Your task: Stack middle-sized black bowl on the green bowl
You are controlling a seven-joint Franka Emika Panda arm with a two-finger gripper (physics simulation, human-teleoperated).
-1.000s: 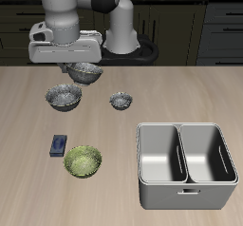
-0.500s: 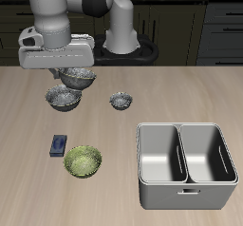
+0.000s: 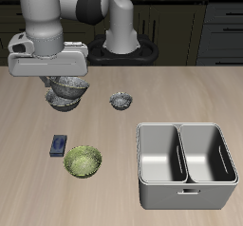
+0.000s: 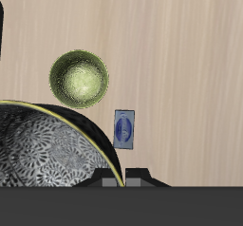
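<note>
Hanging under the gripper [image 3: 66, 78], the middle-sized black bowl [image 3: 72, 84] appears pinched by its rim and lifted above another dark bowl [image 3: 59, 100] on the table [image 3: 123, 140]. Nearer the front edge sits the green bowl [image 4: 80, 78], with a small blue block [image 4: 123, 129] just beside it. A rim grip could let the bowl tilt or slip during the carry, or land off-centre. The wrist view shows the fingers on either side of the rim, so the hold is plainly seen.
</note>
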